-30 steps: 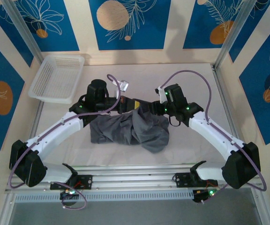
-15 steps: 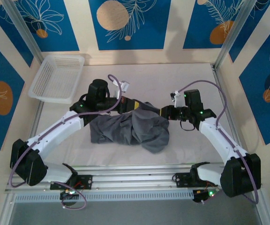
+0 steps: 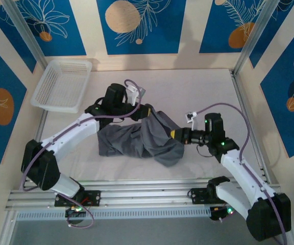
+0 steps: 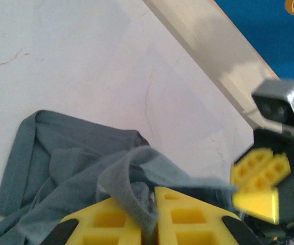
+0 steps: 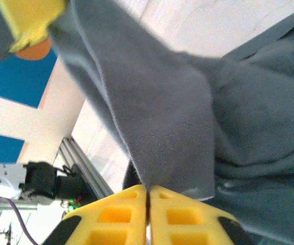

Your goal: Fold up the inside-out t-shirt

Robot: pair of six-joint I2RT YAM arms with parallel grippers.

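Note:
The inside-out t-shirt (image 3: 137,142) lies crumpled in a slate-grey heap mid-table. My left gripper (image 3: 148,110) is at the heap's far edge. In the left wrist view its yellow fingers (image 4: 111,222) are shut on a raised fold of the t-shirt (image 4: 60,153), with the left gripper (image 4: 154,193) pinching cloth at its tips. My right gripper (image 3: 175,135) is at the heap's right edge. In the right wrist view the right gripper (image 5: 148,190) is shut on an edge of the t-shirt (image 5: 162,117), which stretches up and left from it.
A white mesh basket (image 3: 63,84) stands at the far left of the table. The metal frame rail (image 3: 142,186) runs along the near edge, and a post (image 3: 246,51) rises at the far right. Bare tabletop (image 3: 208,92) lies behind the heap.
The right gripper has drawn away from the left one, toward the near right, and shut on the cloth. The left gripper has shifted slightly right and farther back, still gripping.

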